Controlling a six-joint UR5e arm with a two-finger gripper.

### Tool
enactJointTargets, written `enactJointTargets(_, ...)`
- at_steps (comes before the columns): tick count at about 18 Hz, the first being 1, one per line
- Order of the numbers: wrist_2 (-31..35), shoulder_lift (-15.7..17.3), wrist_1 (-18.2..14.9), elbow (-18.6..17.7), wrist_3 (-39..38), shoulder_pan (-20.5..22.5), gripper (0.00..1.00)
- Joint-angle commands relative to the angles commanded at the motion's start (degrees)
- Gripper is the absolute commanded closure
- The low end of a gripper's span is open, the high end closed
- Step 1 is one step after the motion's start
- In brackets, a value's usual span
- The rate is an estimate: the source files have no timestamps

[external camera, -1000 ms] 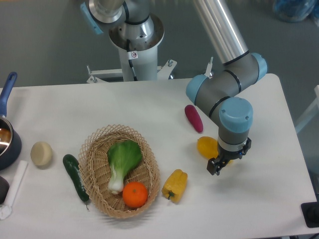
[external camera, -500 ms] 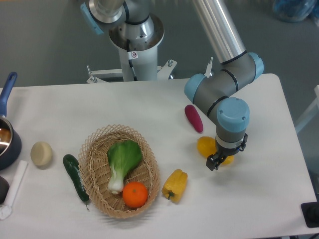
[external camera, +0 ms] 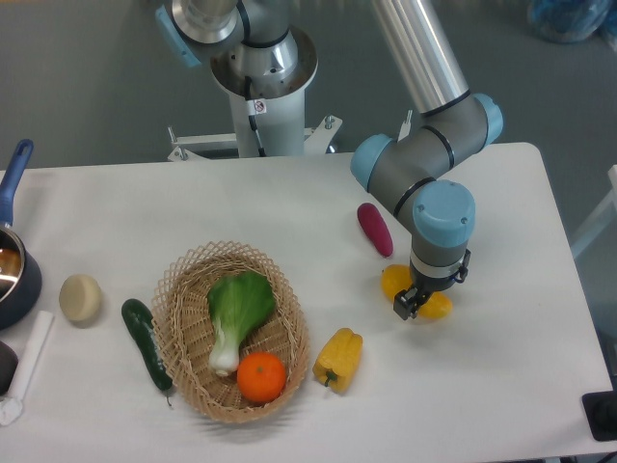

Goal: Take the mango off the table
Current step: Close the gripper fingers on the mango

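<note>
The mango [external camera: 392, 281] is a smooth yellow-orange fruit lying on the white table [external camera: 501, 386], right of centre. The wrist covers its middle, so only its left end and a lower right part show. My gripper [external camera: 421, 294] hangs straight over it, pointing down. One dark finger [external camera: 404, 303] stands at the mango's near left side. The other is mostly hidden behind the wrist. The jaws look spread wide, astride the fruit, and the mango rests on the table.
A purple eggplant [external camera: 375, 230] lies just up-left of the mango. A yellow bell pepper [external camera: 338, 358] sits down-left. The wicker basket [external camera: 186, 289] holds bok choy and an orange. A cucumber [external camera: 146, 342], potato [external camera: 80, 297] and pot [external camera: 12, 270] are at left.
The gripper has moved up and to the left, from beside the mango's lower right to directly over it. The mango has not moved.
</note>
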Motion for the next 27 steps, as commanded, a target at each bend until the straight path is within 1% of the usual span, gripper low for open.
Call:
enactJointTargets(6, 0.00, -0.35, 0.09, -0.27, -0.18, -0.26, 0.20)
enactJointTargets(7, 0.00, -0.35, 0.09, -0.18, -0.26, -0.26, 0.21)
enactJointTargets(9, -0.09, -0.18, 0.00, -0.18, -0.09, -0.26, 0.31)
enactJointTargets(10, 0.09, -0.18, 0.00, -0.18, 0.00, -0.26, 0.40)
enactJointTargets(11, 0.26, -0.09, 0.00, -0.27, 0.26, -0.26, 0.42)
enactJointTargets(12, 0.35, -0.09, 0.09, -0.27, 0.26, -0.35, 0.46)
enactJointTargets(14, 0.44, 0.09, 0.09, 0.17, 0.44, -0.35, 0.49)
enactJointTargets(15, 0.44, 0.09, 0.09, 0.61, 0.44, -0.35, 0.53)
enactJointTargets(17, 0.97, 0.26, 0.18, 1.66, 0.87, -0.44, 0.54)
enactJointTargets(19, 3.85, 0.44, 0.09, 4.11, 2.89, -1.14, 0.54)
enactJointTargets(21, 8.59, 1.05, 0.09, 7.71, 4.47, -2.98, 0.54)
enactJointTargets(23, 9.05, 0.53, -0.08, 12.37, 7.72, -3.78, 0.54)
enactJointTargets(25, 8.70, 0.70, 0.09, 15.27, 10.97, -3.95, 0.54)
enactJointTargets(27, 6.69, 1.14, 0.09, 17.74, 16.06, -4.04, 0.54)
